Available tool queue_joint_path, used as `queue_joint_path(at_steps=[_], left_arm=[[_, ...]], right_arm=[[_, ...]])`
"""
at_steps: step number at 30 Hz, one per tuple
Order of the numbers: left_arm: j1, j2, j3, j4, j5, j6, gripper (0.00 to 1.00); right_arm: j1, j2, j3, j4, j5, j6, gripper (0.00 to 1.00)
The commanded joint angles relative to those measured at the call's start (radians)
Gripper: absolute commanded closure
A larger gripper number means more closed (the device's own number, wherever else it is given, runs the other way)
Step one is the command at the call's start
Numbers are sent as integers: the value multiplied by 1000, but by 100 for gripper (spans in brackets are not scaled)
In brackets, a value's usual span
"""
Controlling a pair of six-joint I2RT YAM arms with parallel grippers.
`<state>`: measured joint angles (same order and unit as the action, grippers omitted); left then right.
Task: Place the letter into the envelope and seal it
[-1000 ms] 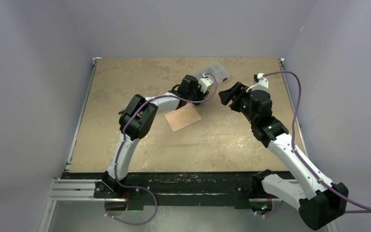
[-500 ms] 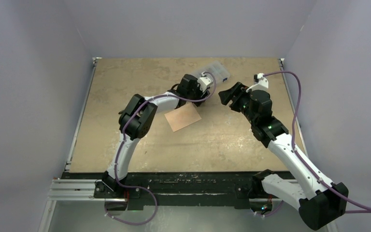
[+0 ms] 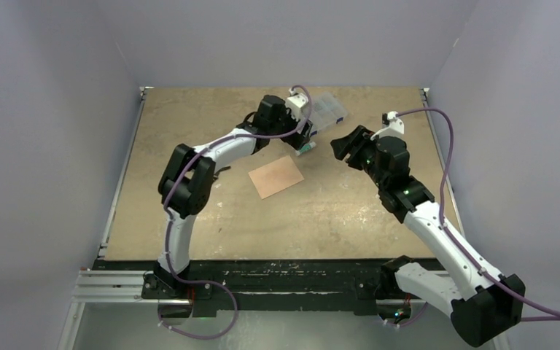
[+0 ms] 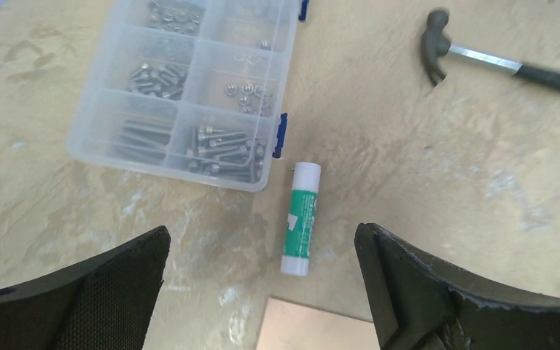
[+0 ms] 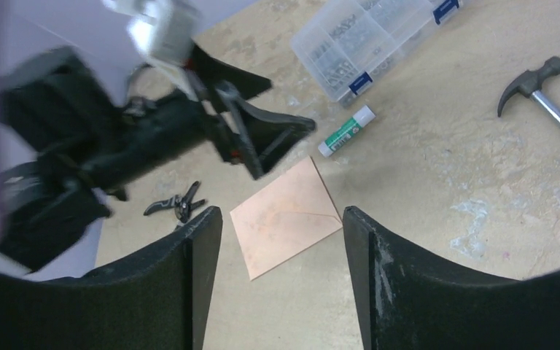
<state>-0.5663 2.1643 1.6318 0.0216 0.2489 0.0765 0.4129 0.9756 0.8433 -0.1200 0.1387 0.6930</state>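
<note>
**Inspection: both pairs of fingers wide and empty, envelope flat on the desk**

Containers: one clear plastic organiser box sits ahead and to the left of my left fingers. It is divided into several compartments and has blue latches on its right-hand side. The compartments nearest the fingers hold long metal screws. Those further off hold smaller hardware that I cannot identify.

Count of items on the desk:
- One envelope. It lies flat with a flap line showing, directly between and beyond my right fingers. One corner also shows low between my left fingers.
- One green-and-white glue stick. It lies straight ahead between my left fingers, just beyond the envelope's corner and beside the box, touching neither.
- One hammer, far ahead and right of my left fingers.
- One small black pair of pliers, just beyond my right set's left finger.

Finger state: the left pair is spread wide and holds nothing. The right pair is spread wide and holds nothing.
</note>
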Motion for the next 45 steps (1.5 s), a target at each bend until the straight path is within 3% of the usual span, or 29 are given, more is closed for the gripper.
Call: queue_joint_path(at_steps=[1, 4, 8, 10, 19, 36, 45], left_arm=[[21, -195, -49, -50, -84, -191, 1], [39, -293, -84, -149, -199, -318, 1], [42, -448, -164, -249, -314, -372, 1], [43, -529, -204, -283, -397, -410, 1], [46, -792, -328, -384, -527, -432, 1], [46, -843, -289, -443, -533, -435, 1], [47, -865, -302, -449, -531, -429, 1]], right_arm=[[1, 55, -48, -18, -32, -9, 40], [1, 129, -76, -9, -60, -45, 47], [8, 207, -105, 54, -72, -102, 55], [12, 231, -114, 93, -68, -130, 55], [23, 479, -61, 205, -45, -159, 56], [43, 850, 153, 316, 23, -179, 61], [43, 945, 225, 345, 62, -162, 62]])
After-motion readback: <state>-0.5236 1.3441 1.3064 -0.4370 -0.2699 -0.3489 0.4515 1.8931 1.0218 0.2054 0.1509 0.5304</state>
